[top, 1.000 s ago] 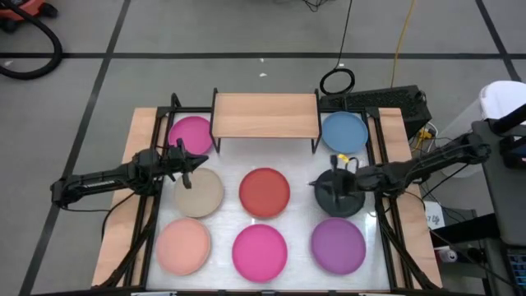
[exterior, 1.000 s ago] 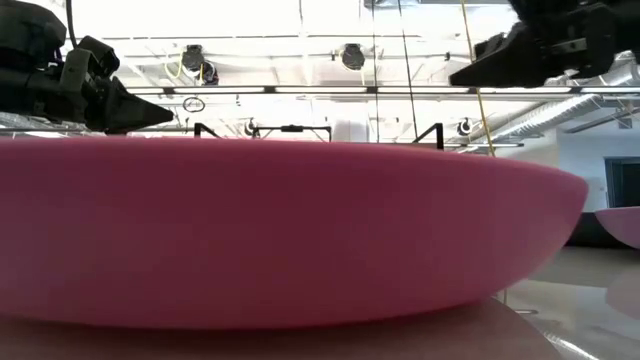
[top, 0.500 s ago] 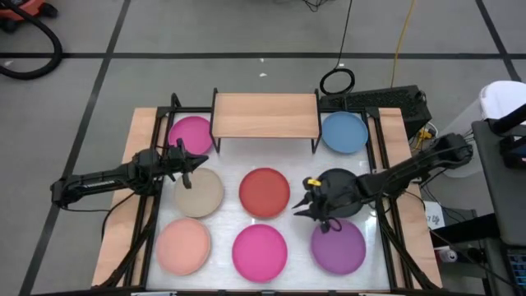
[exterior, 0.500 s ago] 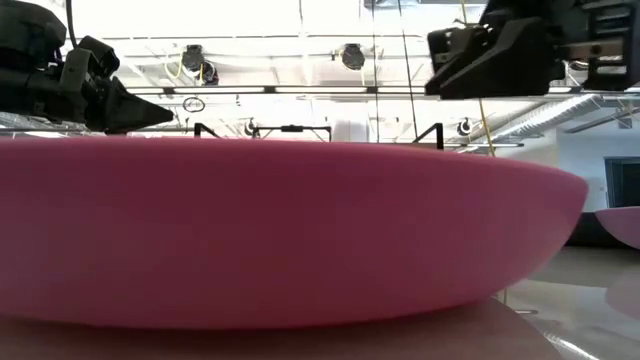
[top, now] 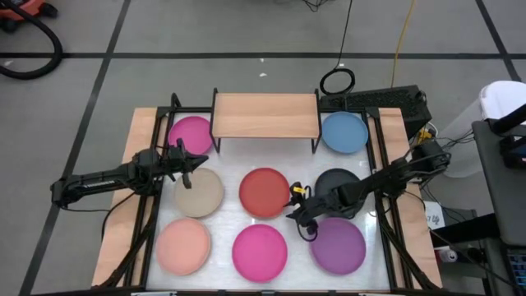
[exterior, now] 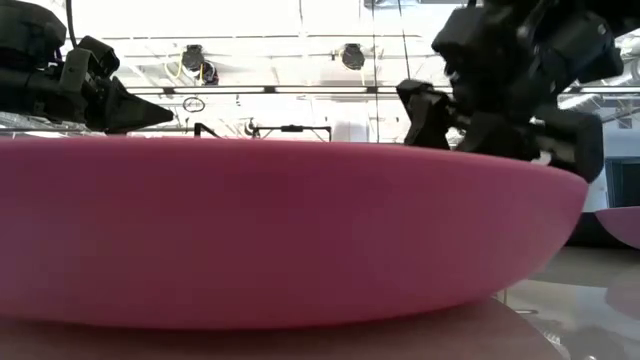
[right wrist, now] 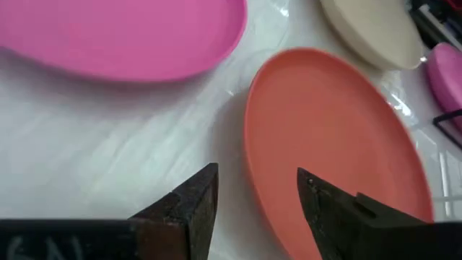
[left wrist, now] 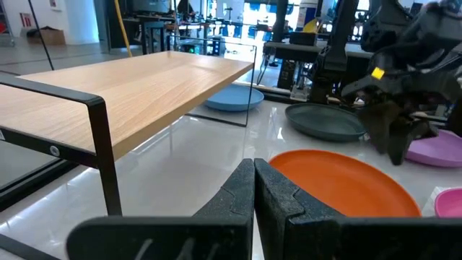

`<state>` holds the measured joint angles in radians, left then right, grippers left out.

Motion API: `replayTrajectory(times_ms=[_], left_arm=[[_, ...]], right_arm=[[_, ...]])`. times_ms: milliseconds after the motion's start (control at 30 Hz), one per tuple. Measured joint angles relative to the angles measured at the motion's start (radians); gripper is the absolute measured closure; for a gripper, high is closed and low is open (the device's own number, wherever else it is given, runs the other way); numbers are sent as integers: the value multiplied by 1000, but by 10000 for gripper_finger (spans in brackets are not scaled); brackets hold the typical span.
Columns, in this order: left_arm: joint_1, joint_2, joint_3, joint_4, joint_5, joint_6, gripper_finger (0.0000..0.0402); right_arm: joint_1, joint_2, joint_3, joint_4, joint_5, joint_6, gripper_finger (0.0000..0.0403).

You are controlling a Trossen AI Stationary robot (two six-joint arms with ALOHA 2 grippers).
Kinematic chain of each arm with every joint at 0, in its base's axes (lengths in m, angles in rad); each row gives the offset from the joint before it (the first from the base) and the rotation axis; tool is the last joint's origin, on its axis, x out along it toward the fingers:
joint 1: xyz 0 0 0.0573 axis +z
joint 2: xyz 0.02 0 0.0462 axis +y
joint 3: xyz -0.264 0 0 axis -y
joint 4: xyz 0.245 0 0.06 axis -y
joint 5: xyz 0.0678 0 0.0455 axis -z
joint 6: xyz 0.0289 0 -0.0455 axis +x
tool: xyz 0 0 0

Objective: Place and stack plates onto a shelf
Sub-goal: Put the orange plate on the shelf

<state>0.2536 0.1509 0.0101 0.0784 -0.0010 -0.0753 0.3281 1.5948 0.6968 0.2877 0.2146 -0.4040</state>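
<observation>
I'm holding my right end effector (top: 295, 210) open at the red plate (top: 265, 191) edge; left end effector (top: 197, 161) closed over the beige plate (top: 199, 192).

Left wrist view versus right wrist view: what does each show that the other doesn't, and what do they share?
Only the left wrist view shows the shelf's top, the blue plate, the black plate, the purple plate, and the shut left hand. Only the right wrist view shows the beige plate, a large part of the front magenta plate, and the open right hand's gap at the red plate's rim. Both show the red plate.
</observation>
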Motion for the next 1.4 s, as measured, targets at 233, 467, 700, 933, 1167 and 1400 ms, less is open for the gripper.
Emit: replayTrajectory(times_ms=[233,467,700,933,1167,1400], left_arm=[[0,0,0,0,0,0,398],[0,0,0,0,0,0,398],[0,0,0,0,0,0,398],[0,0,0,0,0,0,398],[0,0,0,0,0,0,398],[0,0,0,0,0,0,398]], right_arm=[[-36,58,0,0,2,-1,242],[-61,114,0,15,47,18,243],[-60,123,0,42,73,-2,260],[-60,123,0,44,70,-13,366],[-43,114,0,100,76,-57,399],[0,-46,-1,166,190,-124,401]])
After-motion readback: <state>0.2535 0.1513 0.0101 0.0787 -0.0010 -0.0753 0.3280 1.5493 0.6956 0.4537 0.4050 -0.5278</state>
